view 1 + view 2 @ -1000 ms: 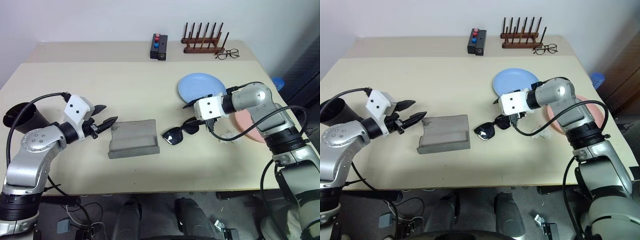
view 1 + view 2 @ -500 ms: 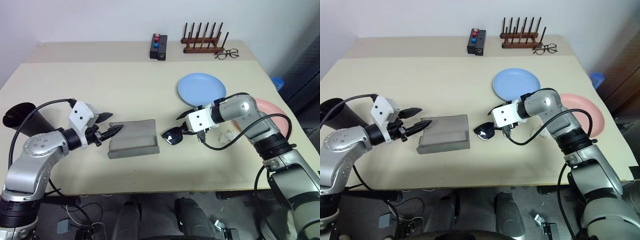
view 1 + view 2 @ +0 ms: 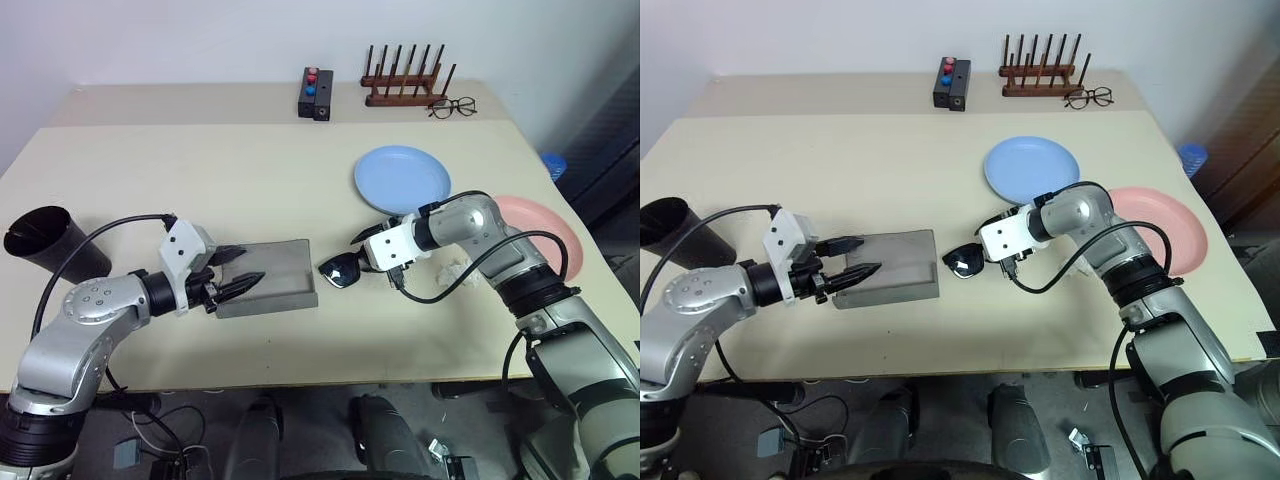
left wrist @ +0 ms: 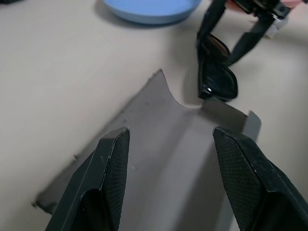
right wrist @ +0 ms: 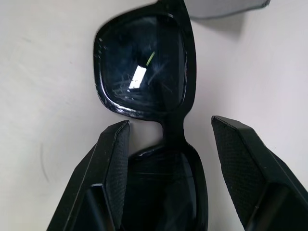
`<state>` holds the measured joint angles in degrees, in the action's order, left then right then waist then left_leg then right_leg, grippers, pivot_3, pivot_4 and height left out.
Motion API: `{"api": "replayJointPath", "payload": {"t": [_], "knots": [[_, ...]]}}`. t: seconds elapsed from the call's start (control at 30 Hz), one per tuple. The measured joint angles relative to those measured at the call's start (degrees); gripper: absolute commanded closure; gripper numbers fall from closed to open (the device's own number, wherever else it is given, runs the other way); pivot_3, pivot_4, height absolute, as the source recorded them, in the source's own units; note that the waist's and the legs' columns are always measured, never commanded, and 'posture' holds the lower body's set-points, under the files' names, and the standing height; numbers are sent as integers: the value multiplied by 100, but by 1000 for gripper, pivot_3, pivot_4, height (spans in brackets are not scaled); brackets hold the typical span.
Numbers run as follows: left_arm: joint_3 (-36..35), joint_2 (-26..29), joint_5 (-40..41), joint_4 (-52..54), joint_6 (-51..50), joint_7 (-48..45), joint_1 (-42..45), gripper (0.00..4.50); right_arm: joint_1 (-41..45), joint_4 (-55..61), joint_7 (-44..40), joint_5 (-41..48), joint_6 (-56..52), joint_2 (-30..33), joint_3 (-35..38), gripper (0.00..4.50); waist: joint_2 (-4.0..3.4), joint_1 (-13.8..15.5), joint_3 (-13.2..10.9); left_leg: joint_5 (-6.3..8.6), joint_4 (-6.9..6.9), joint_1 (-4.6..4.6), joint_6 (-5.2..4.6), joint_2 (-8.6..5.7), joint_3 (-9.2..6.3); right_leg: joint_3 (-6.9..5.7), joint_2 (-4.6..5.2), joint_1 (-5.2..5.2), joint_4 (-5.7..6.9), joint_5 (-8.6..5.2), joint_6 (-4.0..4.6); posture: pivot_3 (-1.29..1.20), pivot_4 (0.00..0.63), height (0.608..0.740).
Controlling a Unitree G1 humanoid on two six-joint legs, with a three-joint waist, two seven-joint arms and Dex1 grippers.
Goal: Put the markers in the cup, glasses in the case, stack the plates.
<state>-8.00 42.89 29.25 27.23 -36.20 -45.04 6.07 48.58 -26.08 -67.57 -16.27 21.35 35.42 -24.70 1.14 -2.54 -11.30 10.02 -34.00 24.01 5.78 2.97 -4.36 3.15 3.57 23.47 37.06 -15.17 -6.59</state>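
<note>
From the head camera, the right gripper (image 3: 372,250) is hanging with fingers apart over the sunglasses (image 3: 344,269) lying just beside the grey felt case (image 3: 268,277), while the left gripper (image 3: 236,269), also spread, is reaching over the case's near end. In the left wrist view the case is lying flat between the parted fingers (image 4: 111,166), looking soft and light, likely to slide unless pinned. In the right wrist view the fingers (image 5: 113,159) are straddling the bridge of the sunglasses, a stiff, slick, scratch-prone frame best pinched there.
</note>
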Motion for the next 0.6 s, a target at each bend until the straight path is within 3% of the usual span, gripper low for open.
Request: {"api": "replayJointPath", "payload": {"t": [0.1, 0.23, 0.43, 0.6], "knots": [[0, 20, 3, 10, -35, 7, -29, 1685, 37, -115, 102, -128, 109, 1, -20, 2575, 0, 3, 0, 0, -1, 0, 0, 0, 0, 0, 0, -1, 0, 0, 0, 0, 150, 738], [0, 33, 3, 10, -58, 5, -28, 1685, 79, -112, 164, -161, 212, 25, -13, 4477, 0, -1, 0, 0, 0, -1, 0, 0, 0, 0, 0, -1, 0, 0, 0, 0, 150, 738], [0, 70, -2, -2, -55, 8, -28, 1685, 3, 163, 197, -164, 62, 152, 22, 4477, 2, 1, 1, 0, 0, -3, 0, 0, 0, 0, 0, -3, 0, 0, 0, 0, 150, 738], [-19, 77, -122, -107, 102, 71, -8, 1685, -165, 689, 146, -22, -818, 163, 183, 4477, 2, 4, 1, 0, 0, -2, 0, 0, 0, 0, 0, -3, 0, 0, 1, 0, 150, 738]]}}
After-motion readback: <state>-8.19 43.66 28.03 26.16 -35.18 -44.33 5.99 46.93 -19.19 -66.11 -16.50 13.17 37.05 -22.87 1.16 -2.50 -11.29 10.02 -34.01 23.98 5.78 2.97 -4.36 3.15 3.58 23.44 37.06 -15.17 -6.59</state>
